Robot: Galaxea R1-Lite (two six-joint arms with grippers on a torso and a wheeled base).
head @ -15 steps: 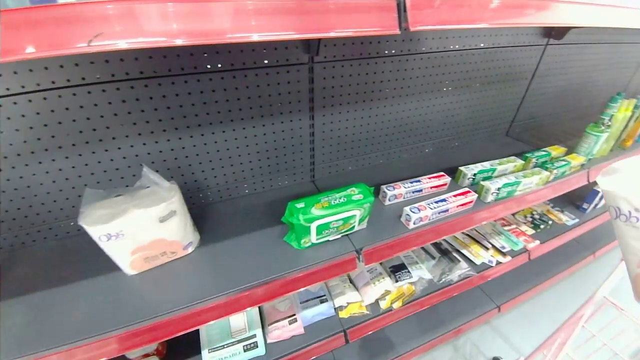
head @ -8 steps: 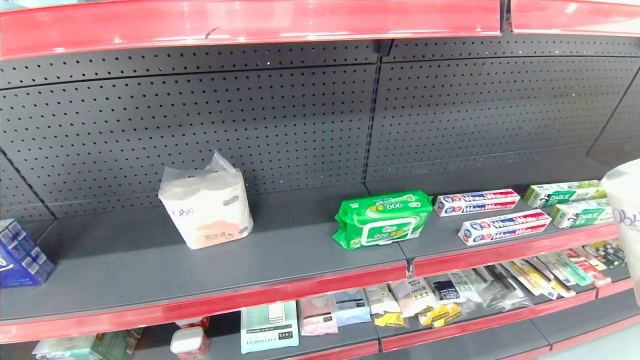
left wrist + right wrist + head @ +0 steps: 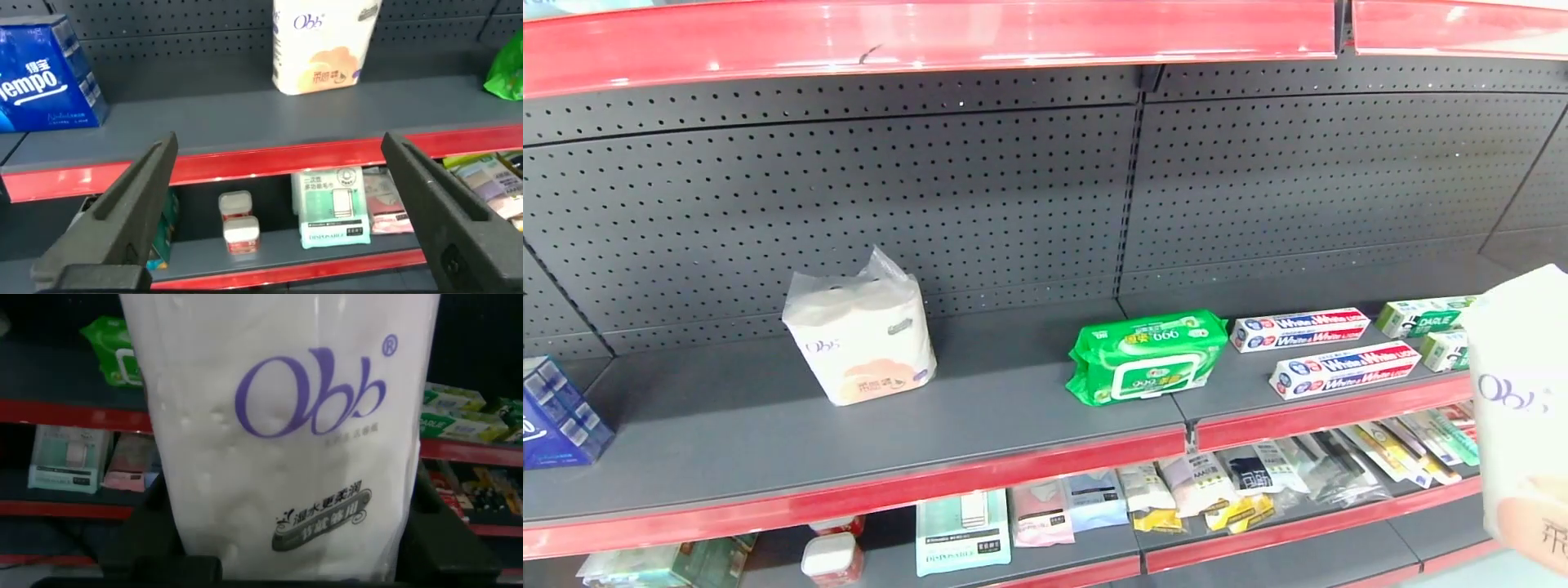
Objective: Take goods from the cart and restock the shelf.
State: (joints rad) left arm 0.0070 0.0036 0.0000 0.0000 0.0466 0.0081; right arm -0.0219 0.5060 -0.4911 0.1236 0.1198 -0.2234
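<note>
A white plastic-wrapped pack of toilet paper [image 3: 286, 433] stands between the two dark fingers of my right gripper [image 3: 286, 539], which is shut on it. In the head view that pack [image 3: 1523, 408] hangs at the right edge, in front of the grey shelf [image 3: 768, 441] with its red lip. A matching pack [image 3: 859, 335] stands upright on the shelf left of centre. My left gripper [image 3: 279, 147] is open with nothing in it, level with the shelf's red lip, below the shelved pack [image 3: 323, 45].
On the same shelf lie a green wipes pack [image 3: 1147, 355], toothpaste boxes [image 3: 1343, 367] to its right and a blue tissue pack [image 3: 560, 412] at far left. Bare shelf lies beside the white pack. Small packets fill the shelf below [image 3: 1094, 498].
The head camera swung left a second ago, shifting the whole shelf view. Since then the held toilet paper pack has come further into view from the right edge.
</note>
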